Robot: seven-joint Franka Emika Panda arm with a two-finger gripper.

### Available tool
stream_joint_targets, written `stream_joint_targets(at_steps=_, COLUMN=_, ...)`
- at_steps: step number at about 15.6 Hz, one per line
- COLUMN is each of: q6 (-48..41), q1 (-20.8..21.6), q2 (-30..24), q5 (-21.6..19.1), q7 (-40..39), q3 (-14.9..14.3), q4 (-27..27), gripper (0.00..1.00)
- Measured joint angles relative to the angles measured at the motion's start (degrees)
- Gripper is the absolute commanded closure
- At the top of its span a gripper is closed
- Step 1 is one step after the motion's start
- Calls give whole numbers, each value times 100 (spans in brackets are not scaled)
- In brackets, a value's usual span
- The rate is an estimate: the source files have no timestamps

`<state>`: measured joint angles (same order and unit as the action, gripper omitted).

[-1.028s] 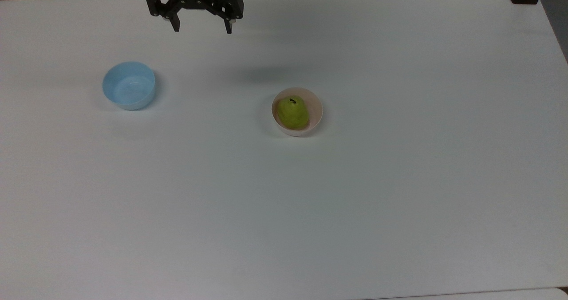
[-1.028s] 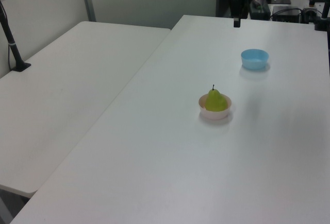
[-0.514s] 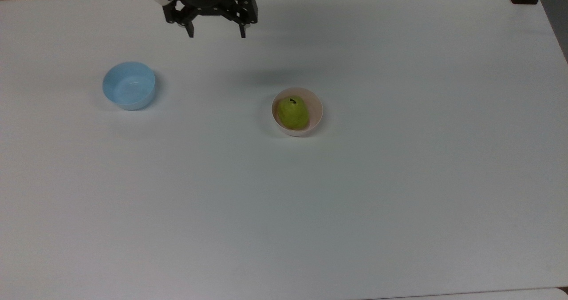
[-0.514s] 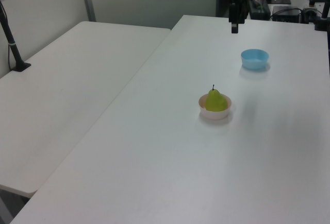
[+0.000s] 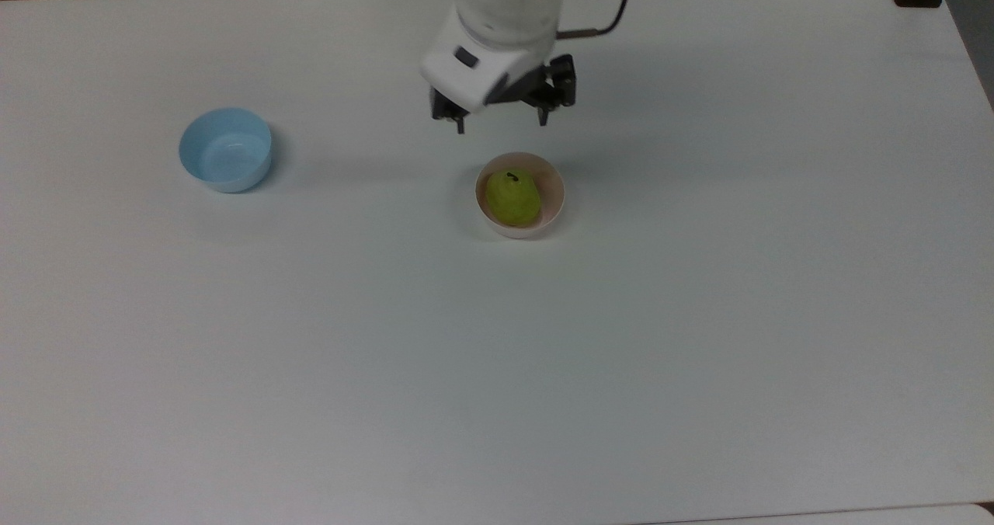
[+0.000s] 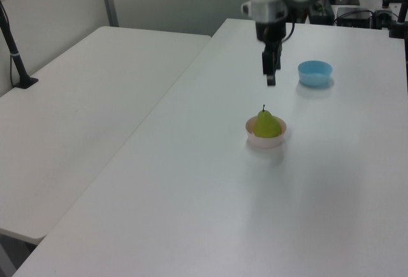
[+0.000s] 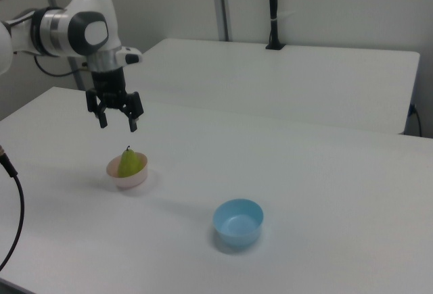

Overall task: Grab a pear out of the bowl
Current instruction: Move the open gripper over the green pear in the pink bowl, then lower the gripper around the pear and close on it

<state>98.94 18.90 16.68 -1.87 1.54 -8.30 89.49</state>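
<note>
- Top view: pear (image 5: pixel 512 197) lies inside the pink bowl (image 5: pixel 550 191), a little above the middle of the frame and slightly to the right of centre. Its dark stem points to the upper edge of the picture. The gripper (image 5: pixel 501 124) hangs just above the bowl in the frame, with the two fingers spread wide and nothing between them. The light blue bowl (image 5: pixel 225 149) stands well apart, in the left part of the frame, and it looks empty. The white table (image 5: pixel 497 370) carries only these things.
- Left view: the pear (image 6: pixel 267 124) stands upright in the pink bowl (image 6: pixel 265 140), near the centre of the frame. The gripper (image 6: pixel 271 78) is higher in the picture, with clear air between its tips and the stem, so it does not touch the fruit. The blue bowl (image 6: pixel 315 73) is in the upper right.
- Right view: the gripper (image 7: pixel 118 122) is in the upper left part, its fingers wide apart, and the pear (image 7: pixel 130 163) in the pink bowl (image 7: pixel 126 178) sits below it and a little to the right in the frame. The blue bowl (image 7: pixel 238 222) is lower, near the middle.
- Progress, as I judge it: only the approach is partly done. The fruit is not grasped and not lifted. What is left is to bring the open fingers directly over the pear, to lower them around it, to close, and to raise it out of the bowl.
</note>
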Motion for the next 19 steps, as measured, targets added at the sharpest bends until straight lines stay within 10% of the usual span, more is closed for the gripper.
stream_joint_targets(at_steps=11, q6=804, q1=195, q2=939, q5=179, q7=7, q3=-44, q4=190, gripper=0)
stream_joint_targets(at_steps=17, q6=810, q1=376, q2=1141, q5=549, q7=7, q3=-45, q4=231, gripper=64)
stream_joint_targets(at_steps=19, q6=810, q1=415, q2=1129, q5=601, q7=7, q3=-45, q4=231, gripper=66)
